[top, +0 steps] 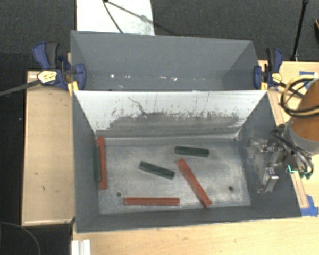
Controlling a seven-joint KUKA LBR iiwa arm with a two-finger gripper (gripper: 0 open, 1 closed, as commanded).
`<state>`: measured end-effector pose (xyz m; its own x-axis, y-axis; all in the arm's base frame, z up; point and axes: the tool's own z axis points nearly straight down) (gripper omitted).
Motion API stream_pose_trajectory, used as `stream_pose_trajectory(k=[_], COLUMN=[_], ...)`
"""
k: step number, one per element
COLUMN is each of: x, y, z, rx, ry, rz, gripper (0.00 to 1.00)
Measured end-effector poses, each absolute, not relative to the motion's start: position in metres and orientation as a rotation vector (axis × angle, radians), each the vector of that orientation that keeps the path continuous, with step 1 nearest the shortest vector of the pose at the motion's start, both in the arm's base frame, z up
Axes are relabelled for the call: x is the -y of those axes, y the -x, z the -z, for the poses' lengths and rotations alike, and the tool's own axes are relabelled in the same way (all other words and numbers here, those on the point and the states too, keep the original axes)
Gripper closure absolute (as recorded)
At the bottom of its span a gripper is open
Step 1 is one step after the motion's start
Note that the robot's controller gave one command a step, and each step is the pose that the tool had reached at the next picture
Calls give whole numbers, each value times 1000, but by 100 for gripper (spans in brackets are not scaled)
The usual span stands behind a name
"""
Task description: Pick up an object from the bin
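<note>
The pick is not yet begun: the claw (269, 175) is hanging over the bin's (165, 113) right slope. I cannot tell whether it is wide or narrow. The nearest red bar (193, 182) is lying untouched.

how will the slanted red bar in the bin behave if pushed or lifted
The slanted red bar looks straight and flat-sided, so it is probably stiff and apt to slide or pivot, not roll. Lying flat on the bin floor, it likely won't tip.

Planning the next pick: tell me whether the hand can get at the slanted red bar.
Probably yes: the red bar lies uncovered on the bin floor, nothing between it and the hand.
</note>
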<state>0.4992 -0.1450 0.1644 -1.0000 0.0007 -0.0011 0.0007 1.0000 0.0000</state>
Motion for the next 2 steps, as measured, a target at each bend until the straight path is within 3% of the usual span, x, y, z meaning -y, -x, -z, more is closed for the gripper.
stream_pose_trajectory(k=[1, 2], x=[60, -5], y=[-571, -588], z=[-66, -71], rx=[-3135, -3133], ry=[150, 116], rz=[-7, -7], gripper=[0, 0])
